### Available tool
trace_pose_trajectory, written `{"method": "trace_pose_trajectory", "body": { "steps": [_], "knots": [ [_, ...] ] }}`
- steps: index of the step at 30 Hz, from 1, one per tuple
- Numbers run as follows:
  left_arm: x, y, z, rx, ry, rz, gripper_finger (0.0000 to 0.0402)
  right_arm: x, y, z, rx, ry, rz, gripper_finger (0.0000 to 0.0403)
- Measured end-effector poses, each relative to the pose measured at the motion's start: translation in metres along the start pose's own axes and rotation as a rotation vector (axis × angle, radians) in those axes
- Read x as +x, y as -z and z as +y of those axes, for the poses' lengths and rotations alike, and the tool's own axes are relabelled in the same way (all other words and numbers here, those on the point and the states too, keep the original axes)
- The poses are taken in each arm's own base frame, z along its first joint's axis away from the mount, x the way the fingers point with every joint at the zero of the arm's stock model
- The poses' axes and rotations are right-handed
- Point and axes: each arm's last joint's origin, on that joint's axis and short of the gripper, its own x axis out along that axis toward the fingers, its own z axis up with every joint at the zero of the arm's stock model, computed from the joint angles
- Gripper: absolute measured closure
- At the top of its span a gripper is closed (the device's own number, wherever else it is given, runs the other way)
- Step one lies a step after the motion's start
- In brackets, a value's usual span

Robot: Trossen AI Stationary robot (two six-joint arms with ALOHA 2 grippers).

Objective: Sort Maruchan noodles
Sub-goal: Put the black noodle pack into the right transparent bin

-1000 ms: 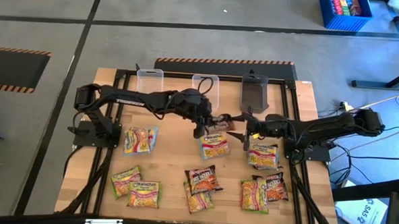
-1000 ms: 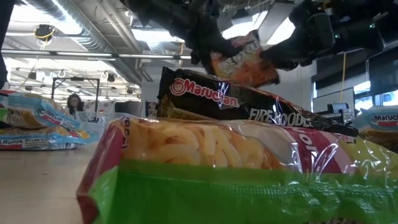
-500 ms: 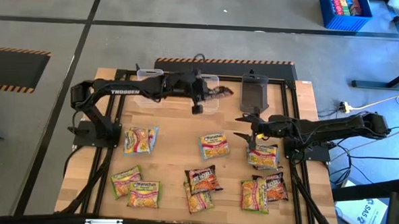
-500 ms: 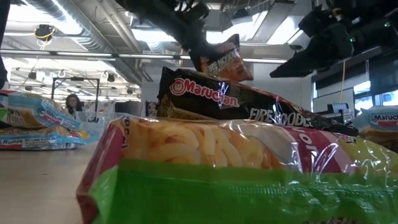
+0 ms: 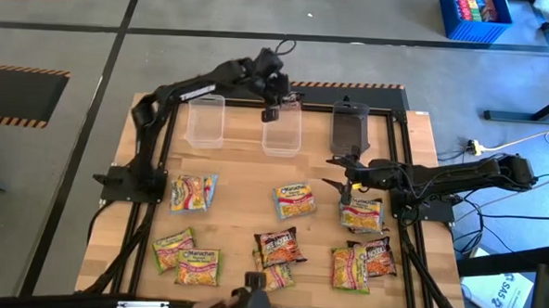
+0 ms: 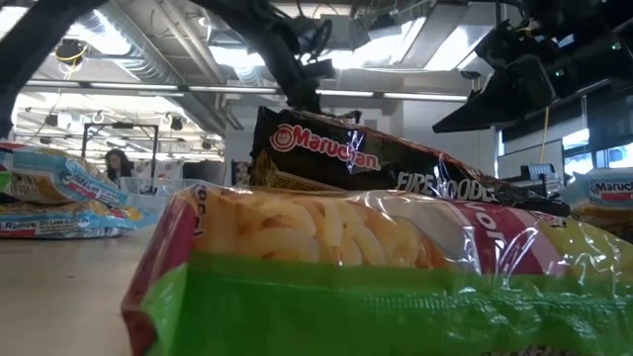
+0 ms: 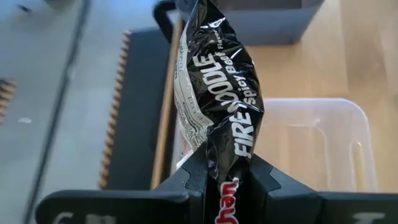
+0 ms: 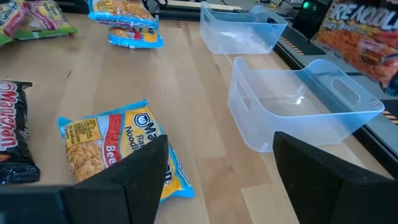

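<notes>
Swinging away from the desk's middle, the left end effector (image 5: 271,106) is now pinching a dark Fire Noodle packet (image 7: 214,93) above the middle clear tub (image 5: 281,128). Released off-centre, it is likely catching the rim. The right end effector (image 5: 340,174) is hovering spread near the blue-edged packet (image 5: 294,200).

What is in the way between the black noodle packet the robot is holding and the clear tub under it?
Nothing that shows. The left hand holds the black noodle packet up by the far edge of the middle clear tub, which is open on top and looks empty. The air between packet and tub is free.
</notes>
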Motion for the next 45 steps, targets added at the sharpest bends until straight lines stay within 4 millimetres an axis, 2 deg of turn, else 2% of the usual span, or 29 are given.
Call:
{"method": "trace_pose_trajectory", "body": {
  "steps": [5,14,34,45],
  "knots": [
    [0.017,0.002,0.005,-0.006,0.037,0.057,0.0357,0.000,0.000,0.000,0.004,0.000,0.000,0.0132],
    [0.019,0.006,0.004,0.027,0.039,0.078,0.0357,0.000,0.000,0.000,0.008,0.000,-0.006,0.0132],
    [0.074,0.019,0.011,0.047,0.087,0.048,0.0357,0.000,0.000,0.000,0.034,-0.009,-0.006,0.0132],
    [0.074,0.019,0.017,0.036,0.101,-0.003,0.0357,0.000,0.000,0.000,0.034,-0.009,-0.006,0.0132]
  ]
}}
